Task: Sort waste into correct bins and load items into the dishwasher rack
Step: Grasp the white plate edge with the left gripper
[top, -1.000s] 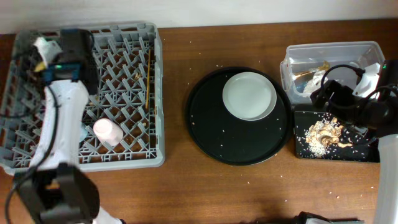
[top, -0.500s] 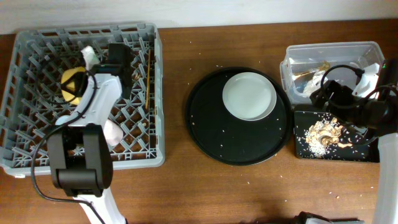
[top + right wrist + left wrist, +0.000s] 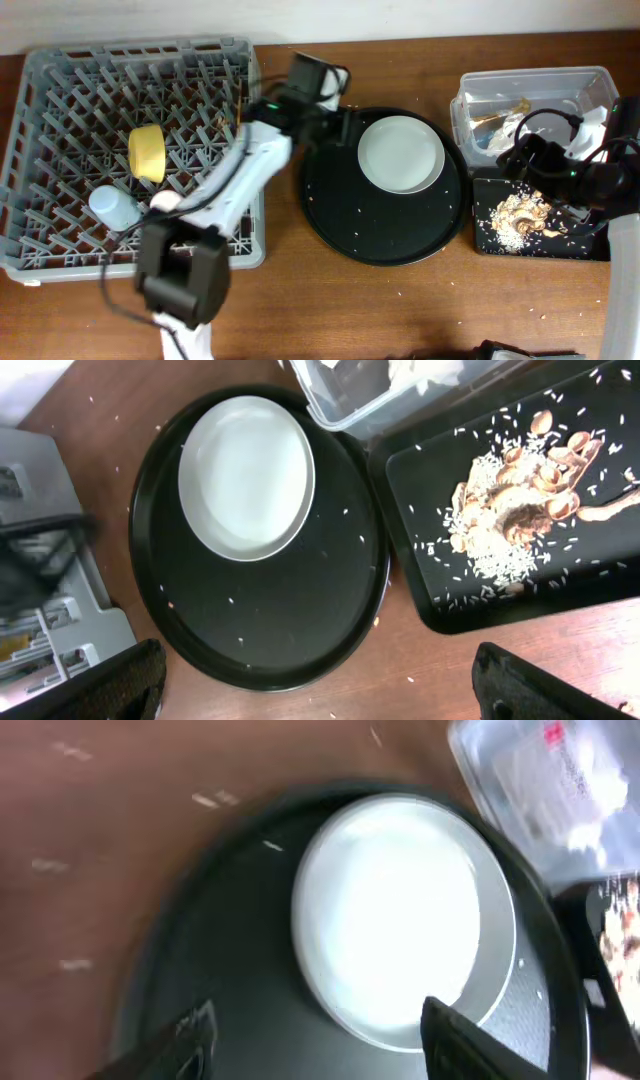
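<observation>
The grey dishwasher rack [image 3: 60, 240] holds the yellow bowl [image 3: 146, 152], the blue cup [image 3: 113, 208] and the pink cup [image 3: 166, 203], which is partly hidden under my left arm. The chopsticks are at the rack's right edge. The pale plate [image 3: 401, 153] [image 3: 400, 910] [image 3: 246, 475] lies on the round black tray [image 3: 385, 225]. My left gripper [image 3: 345, 125] [image 3: 325, 1045] hangs open and empty over that tray, at the plate's near edge. The clear tub [image 3: 590, 85] holds white paper scraps [image 3: 508, 128]. The flat black tray [image 3: 590, 240] carries the food leftovers [image 3: 525, 212] [image 3: 515, 500]. My right gripper [image 3: 320, 690] is wide open and empty.
Rice grains and crumbs dot the round black tray [image 3: 270, 610] and the wooden table [image 3: 300, 300]. The right arm and its cables [image 3: 560, 165] hang above the seam between the tub and the flat tray.
My left arm has swung from the rack's back left across to the round tray and its gripper has opened. The yellow bowl now lies free in the rack. The right arm has not moved.
</observation>
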